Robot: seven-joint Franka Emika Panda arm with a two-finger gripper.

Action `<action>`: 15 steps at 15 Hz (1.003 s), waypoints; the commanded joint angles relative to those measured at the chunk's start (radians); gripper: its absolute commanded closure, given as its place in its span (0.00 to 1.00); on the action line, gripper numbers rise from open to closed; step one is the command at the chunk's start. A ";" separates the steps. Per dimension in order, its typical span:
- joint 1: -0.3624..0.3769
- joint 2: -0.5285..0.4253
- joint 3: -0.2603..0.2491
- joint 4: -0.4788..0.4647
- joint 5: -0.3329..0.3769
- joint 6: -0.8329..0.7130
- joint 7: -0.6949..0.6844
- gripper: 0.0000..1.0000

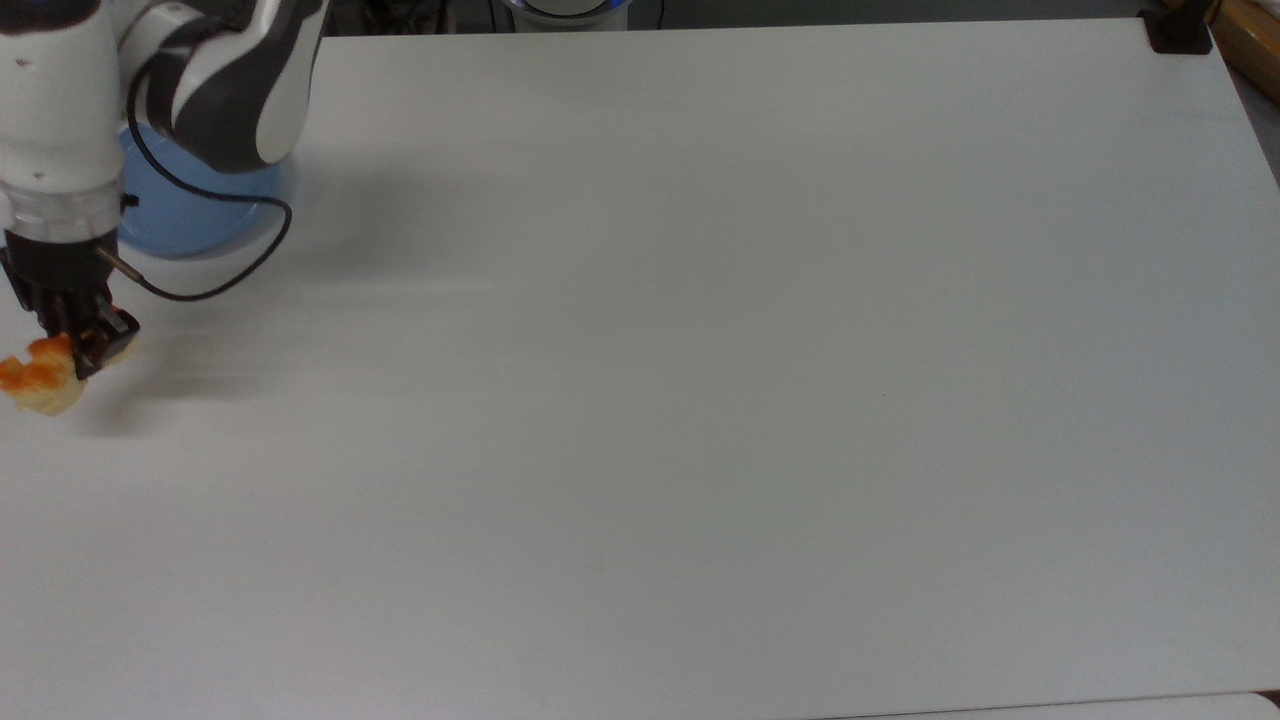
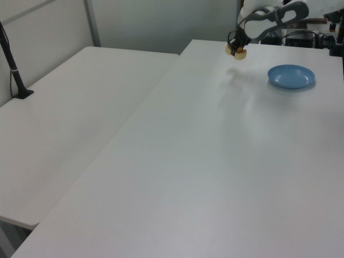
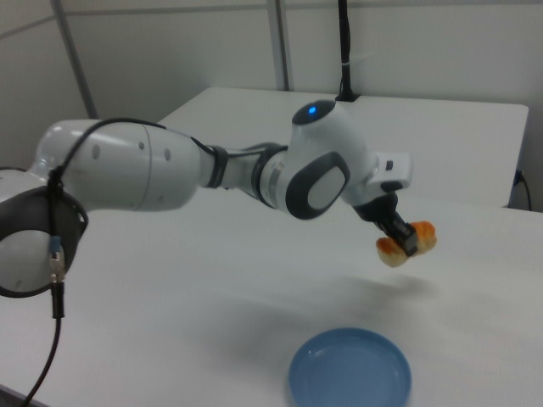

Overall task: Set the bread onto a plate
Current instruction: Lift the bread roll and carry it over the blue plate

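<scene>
One white-and-grey robot arm [image 3: 170, 174] reaches over the white worktop [image 1: 700, 350], its black two-finger end effector [image 1: 72, 338] clamped on the small oblong pale-yellow bread with a lumpy orange-brown glazed top [image 1: 38, 377]. The end effector [image 3: 404, 237] grips the bread [image 3: 405, 244] across its middle, one black finger [image 3: 399, 231] lying over the glazed top, with the loaf's ends protruding on either side.

The bread is clear of the worktop: in the right view it hangs in the air with a soft shadow on the surface beneath it, and in the left view the bread [image 2: 237, 51] sits above the worktop's far edge with its shadow further in on the surface. In the top view the bread lies at the worktop's left edge.

The round, shallow light-blue plate with a raised rim [image 3: 349, 371] rests flat on the worktop, carrying nothing. In the top view the plate [image 1: 190, 215] is partly covered by the arm's forearm and lies near the worktop's far left corner, apart from the bread. In the left view the plate [image 2: 291, 76] sits near the worktop's right edge, to the right of the end effector [image 2: 235, 47].

A thin black cable [image 1: 215, 280] loops from the wrist over the plate's rim and the worktop.
</scene>
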 commanded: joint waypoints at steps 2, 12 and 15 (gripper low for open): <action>-0.005 -0.136 0.002 -0.012 0.070 -0.211 -0.132 0.69; -0.019 -0.407 -0.006 -0.205 0.118 -0.495 -0.448 0.69; -0.017 -0.454 -0.004 -0.341 0.082 -0.479 -0.483 0.69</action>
